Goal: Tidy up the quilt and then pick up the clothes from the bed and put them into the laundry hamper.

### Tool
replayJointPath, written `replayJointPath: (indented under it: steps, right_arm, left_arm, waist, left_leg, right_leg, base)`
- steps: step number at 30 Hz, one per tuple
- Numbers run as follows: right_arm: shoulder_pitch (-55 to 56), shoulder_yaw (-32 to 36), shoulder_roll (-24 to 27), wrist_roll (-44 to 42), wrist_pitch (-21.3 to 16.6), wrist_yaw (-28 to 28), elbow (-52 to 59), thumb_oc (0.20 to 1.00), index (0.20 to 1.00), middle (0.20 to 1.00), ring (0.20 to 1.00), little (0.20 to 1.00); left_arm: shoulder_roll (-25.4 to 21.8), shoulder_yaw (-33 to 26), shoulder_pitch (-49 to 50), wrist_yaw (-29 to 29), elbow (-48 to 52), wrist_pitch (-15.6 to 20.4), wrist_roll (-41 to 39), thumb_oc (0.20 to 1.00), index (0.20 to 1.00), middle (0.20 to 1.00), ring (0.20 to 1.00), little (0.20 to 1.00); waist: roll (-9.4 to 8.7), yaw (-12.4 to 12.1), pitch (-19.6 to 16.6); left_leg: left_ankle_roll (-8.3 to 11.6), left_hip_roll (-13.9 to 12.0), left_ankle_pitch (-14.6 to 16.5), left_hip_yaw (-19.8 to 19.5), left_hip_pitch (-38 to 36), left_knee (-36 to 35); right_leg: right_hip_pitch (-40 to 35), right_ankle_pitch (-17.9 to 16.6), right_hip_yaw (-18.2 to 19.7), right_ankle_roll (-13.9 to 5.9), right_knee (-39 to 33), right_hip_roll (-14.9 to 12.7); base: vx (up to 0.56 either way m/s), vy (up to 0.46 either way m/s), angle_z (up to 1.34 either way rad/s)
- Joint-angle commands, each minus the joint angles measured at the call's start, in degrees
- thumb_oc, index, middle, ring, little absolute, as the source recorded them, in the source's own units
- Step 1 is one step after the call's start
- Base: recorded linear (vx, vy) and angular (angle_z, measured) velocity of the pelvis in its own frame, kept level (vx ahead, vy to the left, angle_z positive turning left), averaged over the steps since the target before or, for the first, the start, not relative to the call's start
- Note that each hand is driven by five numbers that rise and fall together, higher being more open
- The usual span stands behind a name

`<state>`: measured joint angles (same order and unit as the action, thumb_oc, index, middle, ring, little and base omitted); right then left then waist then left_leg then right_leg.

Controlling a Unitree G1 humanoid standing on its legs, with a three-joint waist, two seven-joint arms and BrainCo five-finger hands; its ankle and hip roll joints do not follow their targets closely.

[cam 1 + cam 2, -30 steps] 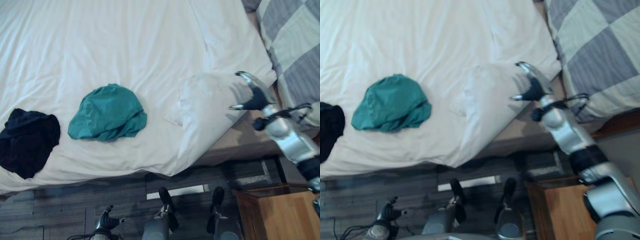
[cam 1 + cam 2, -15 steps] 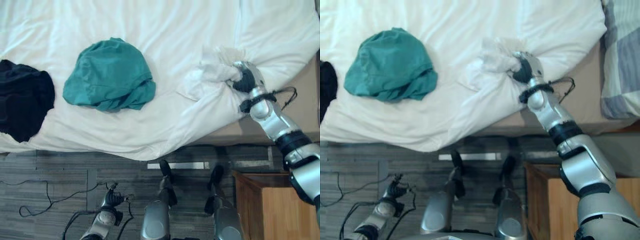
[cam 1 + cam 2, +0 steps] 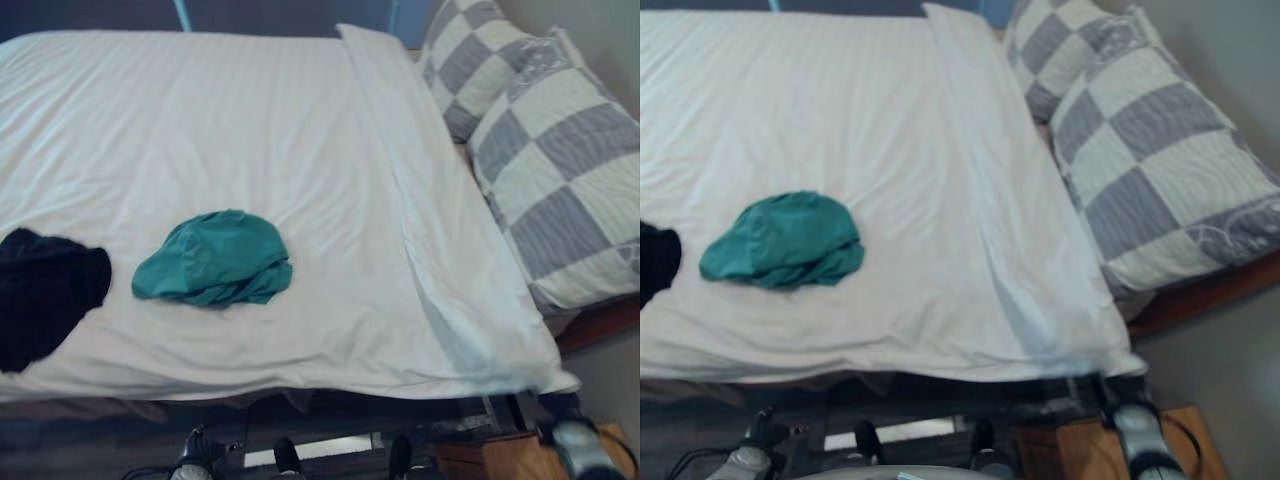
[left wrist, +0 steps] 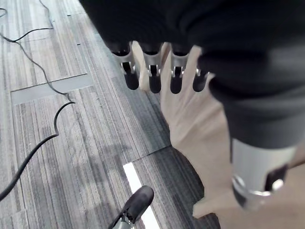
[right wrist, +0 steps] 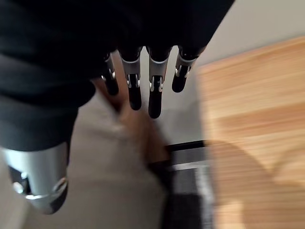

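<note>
Now that right hand [image 5: 143, 90] released, quilt [image 3: 300, 180] flat

checked pillows [image 3: 560, 190] at bedhead, wooden nightstand [image 3: 1120, 450], grey plank floor [image 4: 71, 143]

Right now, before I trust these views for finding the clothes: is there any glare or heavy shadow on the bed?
Left eye view: the quilt is evenly lit with no glare, and the green garment and black garment stand out plainly. Right eye view: a soft shadow lies along the quilt's fold, and it is dark below the bed's near edge.
</note>
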<state>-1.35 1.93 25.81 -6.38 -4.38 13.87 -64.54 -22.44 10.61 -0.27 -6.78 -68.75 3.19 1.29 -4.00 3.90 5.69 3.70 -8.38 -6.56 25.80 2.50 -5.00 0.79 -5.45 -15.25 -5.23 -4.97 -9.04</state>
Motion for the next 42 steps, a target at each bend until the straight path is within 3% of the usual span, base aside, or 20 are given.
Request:
replayJointPath:
  steps: [1,5,8,10,11,17,18,20,21,24,29,32,34,35,37,40,41,42]
  right_arm:
    - [1.78,4.36,2.57,-5.90,0.19,0.63,-3.93,1.000,1.000,1.000,1.000,1.000]
    - [3.67,9.12,4.64,-8.67,0.37,1.88,-4.76,1.000,1.000,1.000,1.000,1.000]
    - [3.71,15.01,11.06,-8.66,-0.92,6.35,3.03,1.000,1.000,1.000,1.000,1.000]
    - [3.80,15.92,12.17,-7.80,-1.26,7.47,7.22,1.000,1.000,1.000,1.000,1.000]
    - [3.19,17.15,14.30,-5.50,-2.82,9.31,16.30,0.200,0.200,0.200,0.200,0.200]
    - [-6.32,10.30,18.86,3.42,-5.00,11.00,32.60,0.200,0.200,0.200,0.200,0.200]
    - [-11.62,6.84,18.82,4.84,-5.74,11.58,37.57,0.200,0.200,0.200,0.200,0.200]
    - [-14.81,5.22,18.34,4.74,-6.11,11.98,38.30,0.200,0.200,0.200,0.200,0.200]
    - [-20.98,1.21,17.37,4.48,-6.41,12.55,39.44,0.200,0.200,0.200,0.200,0.200]
    - [-25.64,-1.99,16.06,3.99,-6.60,12.99,38.63,0.200,0.200,0.200,0.200,0.200]
    - [-35.50,-7.64,12.99,-0.55,-7.40,13.84,32.48,0.200,0.200,0.200,0.200,0.200]
    - [-35.77,-7.80,11.48,-1.99,-7.46,13.90,29.29,0.200,0.200,0.200,0.200,0.200]
    - [-31.15,-7.48,6.94,-4.67,-7.42,12.51,23.16,0.200,0.200,0.200,0.200,0.200]
    - [-31.03,-7.45,6.88,-4.67,-7.46,12.49,23.17,0.200,0.200,0.200,0.200,0.200]
    - [-21.89,-7.16,0.13,-6.62,-6.79,9.94,16.27,0.200,0.200,0.200,0.200,0.200]
    - [-13.75,-8.62,-3.98,-5.43,-4.57,6.47,8.18,0.200,0.200,0.200,0.200,0.200]
    - [-10.42,-9.37,-5.16,-4.36,-3.32,4.43,4.06,1.000,1.000,1.000,1.000,1.000]
    - [-10.33,-9.37,-5.16,-4.35,-3.40,4.39,3.99,1.000,1.000,1.000,1.000,1.000]
  left_arm:
    - [0.19,-2.71,-2.93,-0.22,-3.81,-0.44,0.28,1.000,1.000,1.000,1.000,1.000]
    - [-0.70,-3.20,-2.95,-0.05,-3.66,-0.42,-0.32,1.000,1.000,1.000,1.000,1.000]
    - [-1.32,-3.48,-2.34,-0.07,-2.65,0.09,-0.36,1.000,1.000,1.000,1.000,1.000]
    - [-1.23,-3.56,-1.98,-0.08,-2.33,0.21,-0.37,1.000,1.000,1.000,1.000,1.000]
    - [-0.73,-3.71,-0.60,-0.09,-1.75,0.73,-0.07,1.000,1.000,1.000,1.000,1.000]
    - [0.39,-2.57,-1.05,-0.16,-1.07,1.26,1.25,1.000,1.000,1.000,1.000,1.000]
    - [0.91,-1.06,-2.90,-1.09,-0.48,1.37,0.75,1.000,1.000,1.000,1.000,1.000]
    - [1.17,-0.80,-4.11,-1.56,-0.41,1.54,0.25,1.000,1.000,1.000,1.000,1.000]
    - [1.43,1.11,-6.14,-2.61,0.17,2.00,-0.79,1.000,1.000,1.000,1.000,1.000]
    - [1.62,2.38,-7.27,-3.62,0.43,2.39,-1.49,1.000,1.000,1.000,1.000,1.000]
    - [0.72,2.32,-7.29,-4.56,2.94,4.07,-6.16,1.000,1.000,1.000,1.000,1.000]
    - [0.53,1.75,-7.26,-4.48,4.49,4.28,-7.96,1.000,1.000,1.000,1.000,1.000]
    - [0.04,0.73,-7.03,-4.20,6.35,4.57,-8.70,1.000,1.000,1.000,1.000,1.000]
    - [-0.04,0.75,-6.93,-4.19,6.40,4.55,-8.71,1.000,1.000,1.000,1.000,1.000]
    - [0.84,0.14,-8.38,-4.85,4.81,3.96,-8.13,1.000,1.000,1.000,1.000,1.000]
    - [2.09,0.95,-10.02,-5.46,1.57,2.88,-6.10,1.000,1.000,1.000,1.000,1.000]
    - [2.80,1.65,-10.46,-5.60,0.79,2.41,-4.96,1.000,1.000,1.000,1.000,1.000]
    - [2.81,1.71,-10.37,-5.62,0.78,2.43,-4.94,1.000,1.000,1.000,1.000,1.000]
  waist:
    - [2.39,1.82,0.55]
    - [2.26,2.59,-0.19]
    - [2.22,3.07,-0.53]
    - [2.23,3.08,-0.47]
    - [2.33,2.87,-0.46]
    - [2.76,1.52,1.27]
    - [2.98,0.57,4.48]
    - [3.07,0.43,6.18]
    - [3.22,-0.63,9.66]
    - [3.70,-1.40,12.10]
    - [6.32,-3.03,16.72]
    - [7.31,-3.34,17.29]
    - [8.34,-3.47,17.64]
    - [8.31,-3.48,17.52]
    - [7.99,-2.52,15.98]
    - [6.88,-1.06,13.39]
    - [6.39,-0.42,12.14]
    - [6.38,-0.39,12.28]
  left_leg:
    - [2.78,-3.62,3.98,0.47,-2.84,0.60]
    - [2.89,-3.63,4.24,0.72,-3.59,0.44]
    - [2.78,-3.37,4.75,0.92,-4.18,0.36]
    - [2.73,-3.27,4.82,0.95,-4.22,0.37]
    - [2.61,-3.17,4.97,0.96,-4.28,0.35]
    - [2.54,-3.07,4.70,0.63,-3.11,0.52]
    - [2.58,-3.30,4.42,-0.35,-0.48,1.84]
    - [2.66,-3.87,4.84,-1.08,2.13,4.30]
    - [2.92,-4.92,5.34,-1.86,6.20,8.09]
    - [3.21,-5.83,5.73,-2.47,10.27,10.95]
    - [3.31,-6.91,5.77,-3.01,21.59,15.54]
    - [3.16,-7.27,6.15,-3.28,25.74,17.78]
    - [2.75,-7.41,6.84,-3.90,28.26,20.08]
    - [2.75,-7.43,6.89,-3.95,28.36,20.18]
    - [2.47,-6.97,7.39,-4.21,26.35,19.18]
    - [2.44,-5.80,7.43,-4.27,21.91,15.87]
    - [2.46,-5.33,7.33,-4.27,19.28,14.30]
    - [2.48,-5.25,7.22,-4.27,18.86,14.02]
  right_leg:
    - [0.32,6.08,0.45,-2.83,0.99,-0.24]
    - [-0.26,5.80,0.43,-3.21,0.84,-0.50]
    - [-0.52,5.36,0.73,-3.69,0.84,-0.94]
    - [-0.50,5.34,0.80,-3.74,0.84,-1.00]
    - [-0.43,5.32,0.80,-3.80,0.82,-1.18]
    - [0.94,5.48,1.03,-3.67,1.04,-1.44]
    - [3.41,5.68,1.67,-3.30,2.23,-1.72]
    - [5.28,6.05,2.00,-2.92,3.65,-1.85]
    - [8.52,6.30,2.56,-2.30,6.17,-2.38]
    - [12.20,6.86,2.64,-1.78,8.89,-2.67]
    - [25.14,8.54,4.08,-0.94,16.94,-3.92]
    - [29.44,9.29,4.16,-0.64,19.87,-4.36]
    - [31.77,9.80,4.02,-0.22,21.79,-4.56]
    - [31.82,9.83,3.99,-0.22,21.83,-4.56]
    - [29.55,9.77,3.24,-0.04,20.29,-4.45]
    - [24.85,9.12,2.46,-0.19,16.92,-4.28]
    - [21.92,8.79,2.02,-0.43,15.05,-4.07]
    - [21.48,8.70,1.94,-0.46,14.78,-4.07]
  base:
    - [0.03,0.038,-0.18]
    - [0.01,0.050,-0.16]
    - [0.01,0.050,-0.15]
    - [0.00,0.022,-0.06]
    - [0.01,0.014,-0.04]
    - [-0.04,-0.009,0.00]
    - [-0.17,-0.028,0.07]
    - [-0.26,-0.074,0.18]
    - [-0.26,-0.094,0.29]
    - [-0.17,-0.077,0.20]
    - [-0.17,-0.054,-0.01]
    - [-0.12,0.010,0.01]
    - [-0.05,0.032,0.01]
    - [0.02,0.041,0.11]
    - [0.09,0.030,0.06]
    - [0.15,-0.002,0.02]
    - [0.16,-0.017,0.05]
    - [0.25,0.009,0.14]
